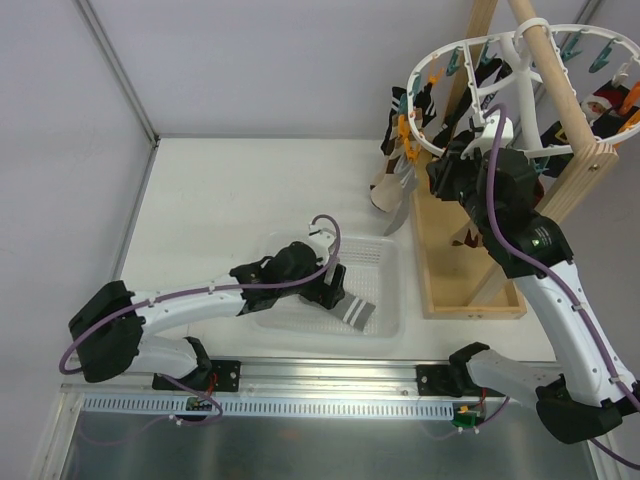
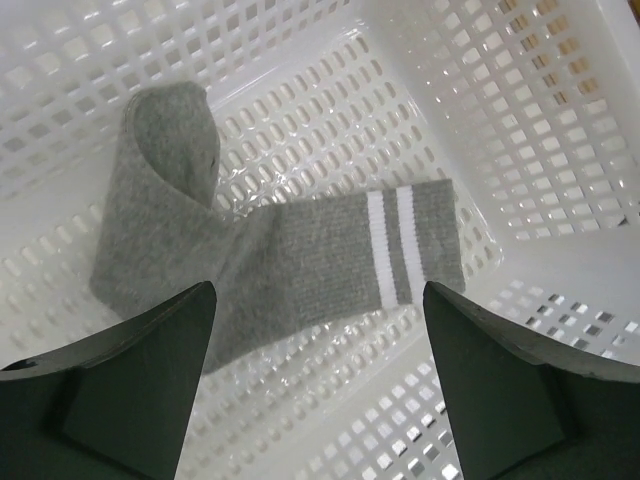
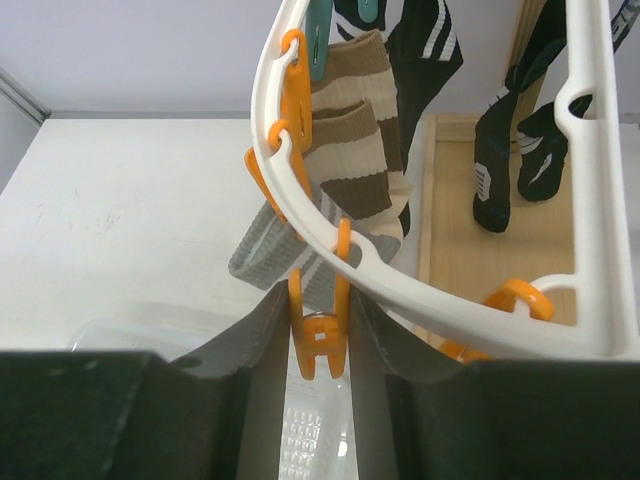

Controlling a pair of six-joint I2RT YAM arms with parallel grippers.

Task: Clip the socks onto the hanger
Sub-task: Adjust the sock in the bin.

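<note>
Judging by how things lie, you are about halfway through. The first grey sock (image 3: 268, 250) hangs at the hanger (image 3: 598, 200), just above and beyond your right fingers (image 3: 245, 380). Those fingers are clenched on an orange clip (image 3: 320, 345) at the ring's rim. You cannot tell whether that clip already bites the sock, because the rim hides its mouth.

The second grey sock (image 2: 300, 260) lies loose and folded in the white basket (image 2: 520, 120) on the counter (image 1: 230, 190). It sits directly ahead of your left fingers (image 2: 130, 390), which are released and spread, one to each side of it and not touching it. By my reading, what is left is to close on that sock, lift it to the ring and pin it under a free clip.

By count you have:
- Two grey socks, one up at the ring and one down in the basket.
- One hanger, one basket and one wooden frame (image 1: 560, 90) holding the ring up.
- At least three black socks (image 3: 495, 170) hanging beyond your right fingers.
- A brown striped sock (image 3: 350, 140) showing two cuffs, so one sock or two, you cannot say.
- At least four orange clips along the rim near those fingers.
</note>
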